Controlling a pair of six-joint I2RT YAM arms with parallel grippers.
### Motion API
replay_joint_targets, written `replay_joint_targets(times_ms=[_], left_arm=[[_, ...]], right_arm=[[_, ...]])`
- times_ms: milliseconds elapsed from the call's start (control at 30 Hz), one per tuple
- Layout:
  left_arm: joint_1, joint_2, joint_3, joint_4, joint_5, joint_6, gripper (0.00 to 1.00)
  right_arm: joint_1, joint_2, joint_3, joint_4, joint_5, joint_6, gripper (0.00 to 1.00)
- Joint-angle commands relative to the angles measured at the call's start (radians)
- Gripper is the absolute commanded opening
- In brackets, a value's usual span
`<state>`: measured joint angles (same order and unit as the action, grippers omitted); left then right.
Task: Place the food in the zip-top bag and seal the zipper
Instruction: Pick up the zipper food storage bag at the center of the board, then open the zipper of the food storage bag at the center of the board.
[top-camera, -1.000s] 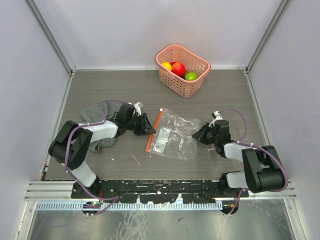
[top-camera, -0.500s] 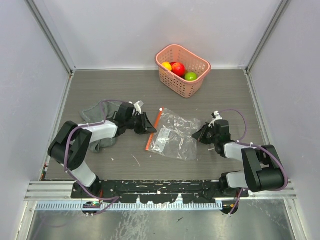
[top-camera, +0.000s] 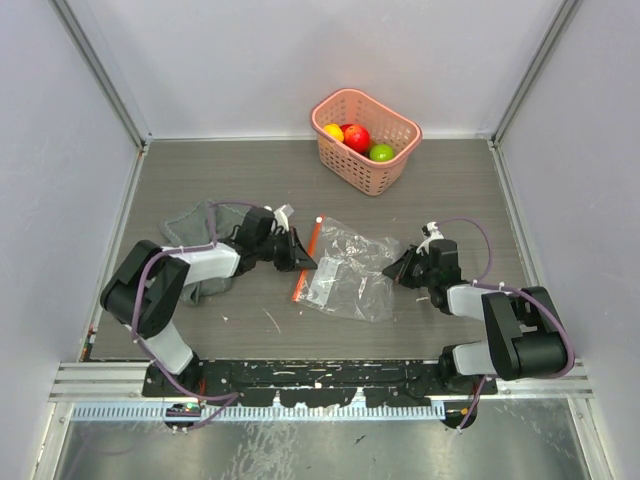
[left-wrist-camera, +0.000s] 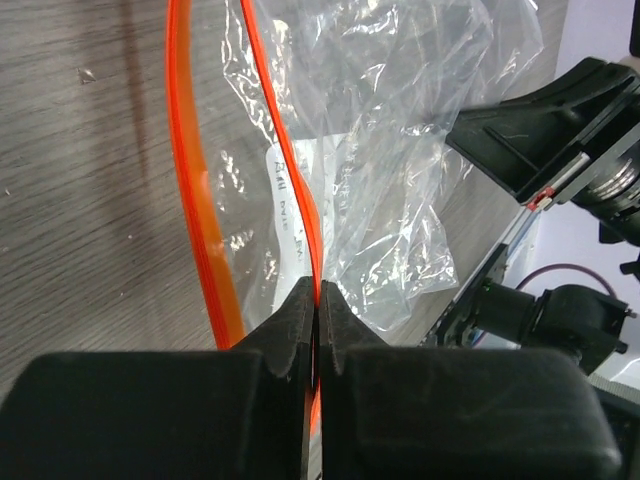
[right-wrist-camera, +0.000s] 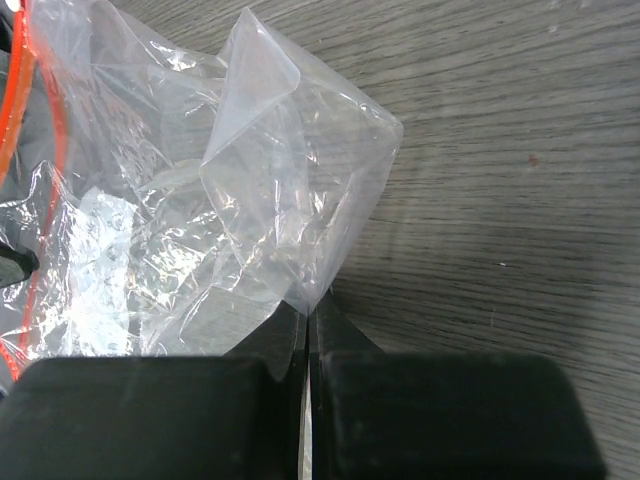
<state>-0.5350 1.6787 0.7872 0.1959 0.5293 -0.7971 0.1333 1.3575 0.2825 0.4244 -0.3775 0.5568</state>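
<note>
Left pincer (left-wrist-camera: 317, 300): clenched on one lip of the zipper (left-wrist-camera: 285, 160), partway along it. The other lip lies flat on the counter (left-wrist-camera: 80, 180), so I read the mouth as partly open.
Right pincer (right-wrist-camera: 305, 315): clenched on the middle of the zip-top bag's edge, on the side away from the zipper.
Bag location: on the counter between my two arms, well apart from the basket.
Food: three pieces of fruit (top-camera: 357, 137) (red, green, yellow-orange) sit in the pink basket (top-camera: 362, 172) at the far edge. I see none in the bag; only a white printed patch shows through the film.
Done: bag gripped on both sides, mouth parted. That's my judgement.
Left: widen the mouth, move each fruit in, run the zipper shut. Basically the whole task.
Snag: both pincers are busy holding the bag, so one must let go to fetch fruit.
Other: grey cloth (top-camera: 195, 225) lies by my left arm, not involved.
</note>
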Motion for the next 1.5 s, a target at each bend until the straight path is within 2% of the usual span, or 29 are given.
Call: replay_joint_targets(times_ms=[0, 133, 267, 433, 600, 800, 967, 1233, 1333, 1467], left_arm=[[-0.003, -0.063, 0.031, -0.018, -0.013, 0.054, 0.0], [-0.003, -0.152, 0.047, -0.12, -0.062, 0.112, 0.0], [-0.005, -0.238, 0.075, -0.241, -0.123, 0.174, 0.0], [-0.006, -0.35, 0.189, -0.516, -0.233, 0.323, 0.0], [-0.011, -0.45, 0.323, -0.698, -0.361, 0.42, 0.0], [-0.039, -0.459, 0.486, -0.873, -0.504, 0.523, 0.0], [-0.116, -0.434, 0.589, -1.005, -0.701, 0.608, 0.0], [-0.306, -0.349, 0.586, -1.017, -0.967, 0.648, 0.0], [-0.368, -0.309, 0.587, -1.017, -1.022, 0.641, 0.0], [-0.422, -0.274, 0.576, -0.992, -1.016, 0.611, 0.0]], right_arm=[[-0.004, -0.034, 0.014, -0.001, -0.003, 0.002, 0.03], [-0.003, -0.101, 0.025, -0.043, 0.002, 0.004, 0.15], [-0.001, -0.185, 0.053, -0.111, 0.002, 0.01, 0.32], [0.011, -0.308, 0.131, -0.248, 0.016, 0.009, 0.48], [0.031, -0.388, 0.23, -0.352, 0.034, 0.018, 0.57], [0.136, -0.379, 0.355, -0.396, 0.063, 0.039, 0.69], [0.256, -0.322, 0.418, -0.325, 0.114, 0.089, 0.77], [0.401, -0.172, 0.438, -0.068, 0.164, 0.202, 0.82], [0.421, -0.143, 0.424, 0.009, 0.176, 0.233, 0.83], [0.425, -0.152, 0.373, 0.088, 0.206, 0.288, 0.83]])
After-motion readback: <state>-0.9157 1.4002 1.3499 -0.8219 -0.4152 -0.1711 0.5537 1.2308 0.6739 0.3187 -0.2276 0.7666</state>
